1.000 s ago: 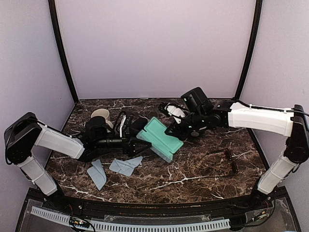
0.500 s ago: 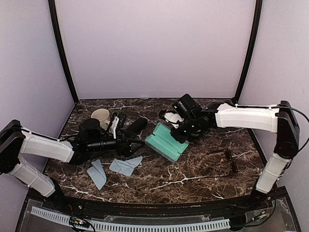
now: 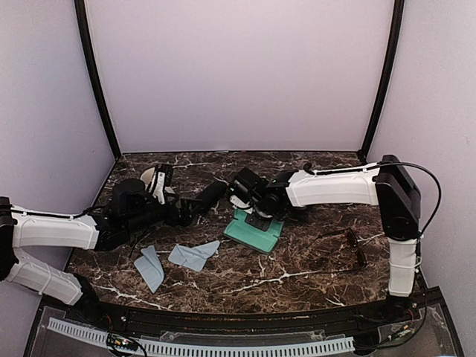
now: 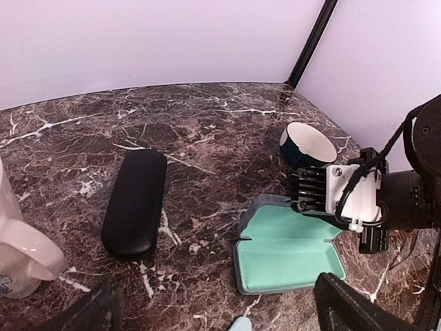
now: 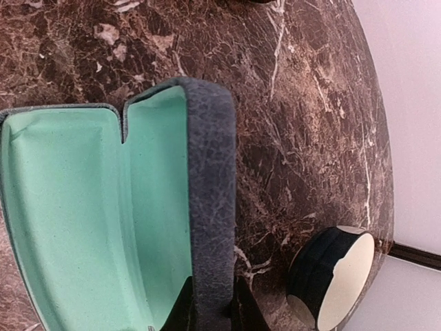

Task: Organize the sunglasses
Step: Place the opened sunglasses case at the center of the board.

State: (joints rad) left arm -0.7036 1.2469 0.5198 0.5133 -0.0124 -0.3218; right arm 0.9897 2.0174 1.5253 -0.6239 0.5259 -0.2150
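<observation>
One pair of dark sunglasses (image 3: 352, 242) lies on the marble at the right, away from both grippers. The blue-grey case (image 3: 253, 232) lies open mid-table, its mint-green lining (image 4: 289, 252) facing up with nothing inside. My right gripper (image 5: 213, 310) is shut on the raised grey lid edge (image 5: 210, 207) of this case, one finger on each side of the wall. The black oblong case (image 4: 136, 202) lies closed to its left. My left gripper (image 4: 220, 321) is wide open and holds nothing, hovering just short of both cases.
A cream mug (image 3: 151, 177) stands at the back left. A dark cup with a cream inside (image 4: 308, 145) stands upright behind the open case. Two blue-grey cloths (image 3: 151, 268) (image 3: 193, 255) lie near the front left.
My right gripper has carried the open case down onto the table. The left arm has drawn back to the left, still open.
</observation>
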